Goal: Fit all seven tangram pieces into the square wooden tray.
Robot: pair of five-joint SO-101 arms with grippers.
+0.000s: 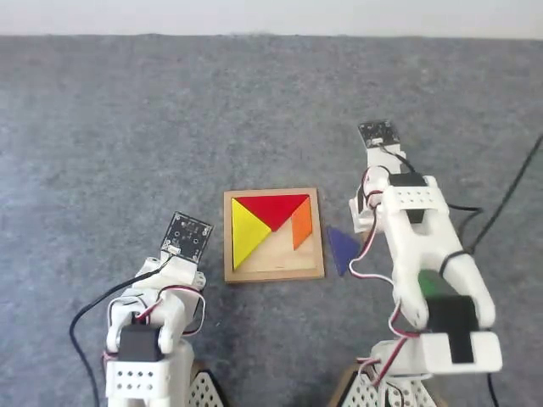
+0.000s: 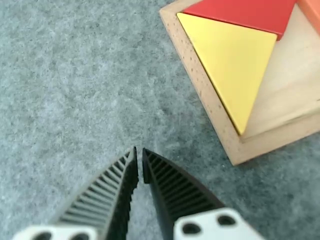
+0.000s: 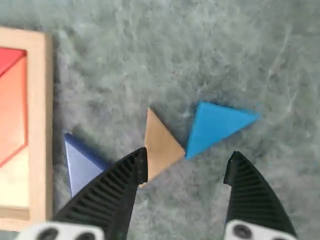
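The square wooden tray (image 1: 273, 273) lies mid-table and holds a red triangle (image 1: 273, 209), a yellow triangle (image 1: 246, 234) and an orange piece (image 1: 302, 227). A dark blue triangle (image 1: 341, 248) lies on the carpet just right of the tray. My right gripper (image 3: 189, 160) hangs open above a tan triangle (image 3: 159, 150) and a light blue triangle (image 3: 215, 125), which touch at a corner, with the dark blue triangle (image 3: 80, 162) beside one finger. My left gripper (image 2: 139, 152) is shut and empty over bare carpet, near the tray corner (image 2: 235, 150) by the yellow triangle (image 2: 232, 65).
Grey carpet covers the whole table. The right arm (image 1: 424, 254) stretches over the area right of the tray and hides the pieces below it; a green patch (image 1: 431, 282) shows under it. The left arm (image 1: 157, 331) sits at the lower left.
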